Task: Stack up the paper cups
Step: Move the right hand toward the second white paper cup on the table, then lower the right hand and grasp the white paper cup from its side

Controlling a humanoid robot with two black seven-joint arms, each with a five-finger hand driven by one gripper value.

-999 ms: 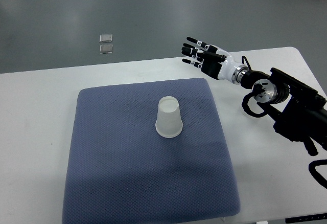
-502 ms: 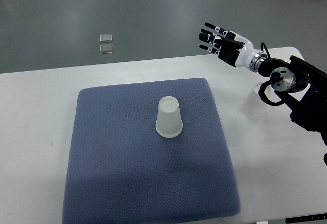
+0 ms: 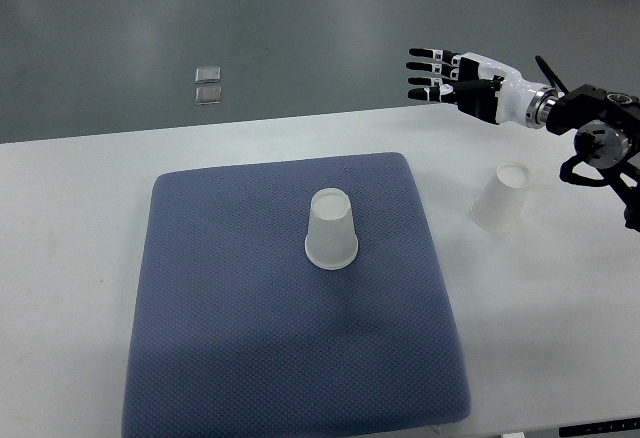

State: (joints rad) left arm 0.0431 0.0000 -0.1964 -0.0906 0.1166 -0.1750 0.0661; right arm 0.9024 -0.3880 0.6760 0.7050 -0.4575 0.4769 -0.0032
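While your right hand point(image 3: 447, 76) is hovering with fingers spread, holding nothing; one cup point(image 3: 331, 229) is sitting upside-down on the mat point(image 3: 220, 308), another cup point(image 3: 502, 198) beside it on the table point(image 3: 70, 258).

A lab or test room: plain white table point(image 3: 90, 188); grey floor point(image 3: 300, 28) (smooth, polished); blue mat point(image 3: 220, 338).

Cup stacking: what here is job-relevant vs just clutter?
Job:
cup on the pad, upside down
cup on the table, right of the pad, upside down
right hand, open, holding nothing

Lying about:
blue pad
two small squares on the floor
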